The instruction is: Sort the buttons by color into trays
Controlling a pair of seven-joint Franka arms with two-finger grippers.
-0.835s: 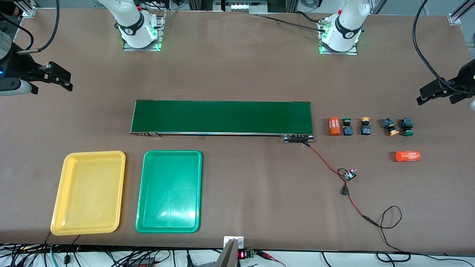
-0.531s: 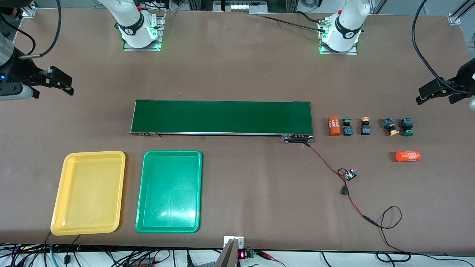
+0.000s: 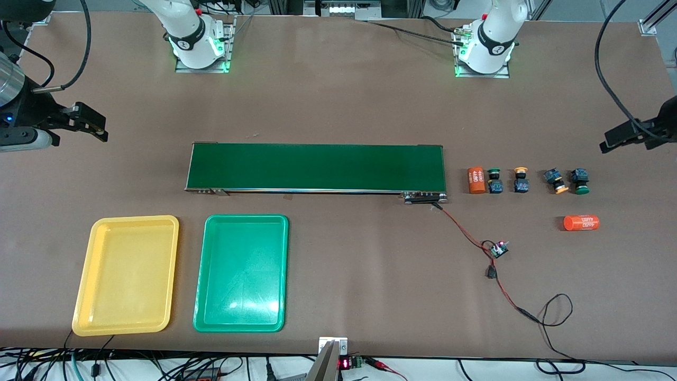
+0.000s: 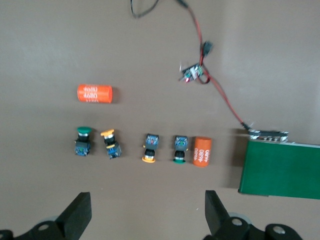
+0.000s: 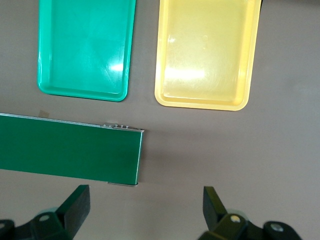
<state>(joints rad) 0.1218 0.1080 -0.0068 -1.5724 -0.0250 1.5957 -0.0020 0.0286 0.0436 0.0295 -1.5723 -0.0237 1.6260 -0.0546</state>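
Brown matte surface (image 3: 338,95) fills your front view, with a long dark-green conveyor belt (image 3: 316,167) across its middle. Four buttons sit in a row toward the left arm's end, level with the belt: a green button (image 3: 495,181) just beside an orange cylinder (image 3: 476,180), then a yellow-orange button (image 3: 521,180), another yellow-orange button (image 3: 555,181), lying tilted, and a second green button (image 3: 580,181). A second orange cylinder (image 3: 581,223) lies nearer the front camera. The cylinders' white lettering is hard to read.

Your yellow tray (image 3: 95,317) and green tray (image 3: 211,317) lie side by side near the front edge, toward the right arm's end, and hold no buttons.

Your left end effector (image 4: 148,212) hovers over bare surface near the button row, fingers spread wide and holding nothing; its body is cut off at the frame edge. Your right end effector (image 5: 146,207) hovers over bare surface near the belt's end, likewise released and partly cut off.

A red-and-black wire (image 3: 465,233) runs from the belt to a small circuit board (image 3: 498,249).
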